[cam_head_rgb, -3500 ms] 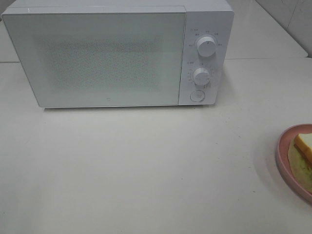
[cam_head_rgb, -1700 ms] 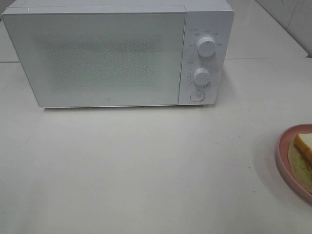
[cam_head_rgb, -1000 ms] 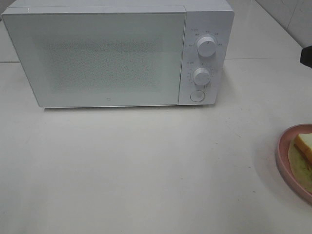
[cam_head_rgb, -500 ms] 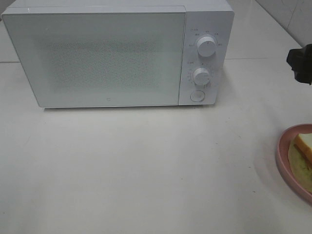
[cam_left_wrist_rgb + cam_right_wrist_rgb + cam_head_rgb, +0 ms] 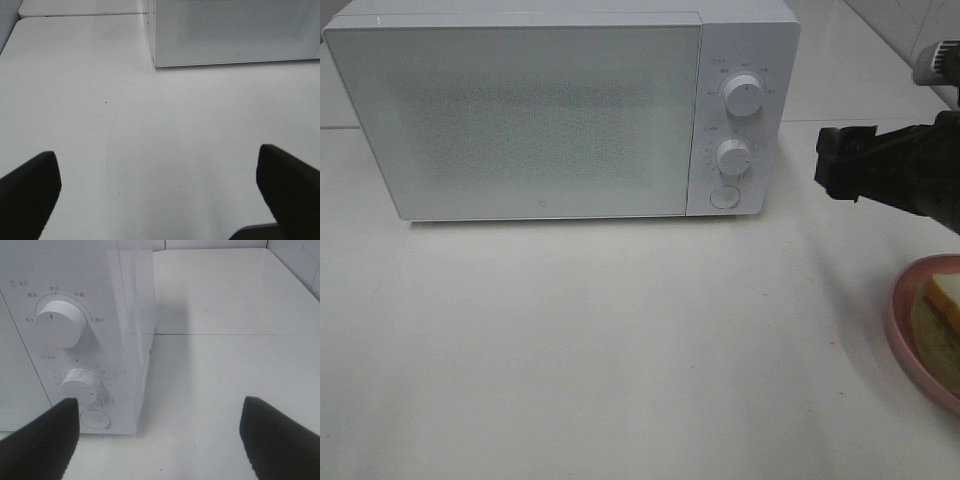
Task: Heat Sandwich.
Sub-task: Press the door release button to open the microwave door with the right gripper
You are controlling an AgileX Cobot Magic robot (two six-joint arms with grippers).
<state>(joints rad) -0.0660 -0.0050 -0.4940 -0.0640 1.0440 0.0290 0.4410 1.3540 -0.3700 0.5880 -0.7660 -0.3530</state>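
Note:
The sandwich [image 5: 944, 300], pale bread with an orange crust, lies on a round pink plate [image 5: 900, 325] at the right edge of the exterior view, partly cut off. The white microwave [image 5: 520, 120] stands at the back with its door shut. My right gripper [image 5: 840, 165] hovers just right of its control panel, above and left of the plate. In the right wrist view the gripper [image 5: 159, 402] is open and empty, facing the upper knob [image 5: 57, 325], lower knob [image 5: 80, 382] and round button [image 5: 95, 418]. My left gripper [image 5: 156, 156] is open and empty over bare table, in front of the microwave's corner [image 5: 235, 35].
The white tabletop [image 5: 620, 340] stretches in front of the microwave. A seam in the table runs behind the microwave on the right [image 5: 860, 121]. A tiled wall shows at the far right corner [image 5: 920, 30].
My right arm has come into the exterior view from the right edge and moved left toward the microwave's control panel. The microwave, plate and sandwich have not moved.

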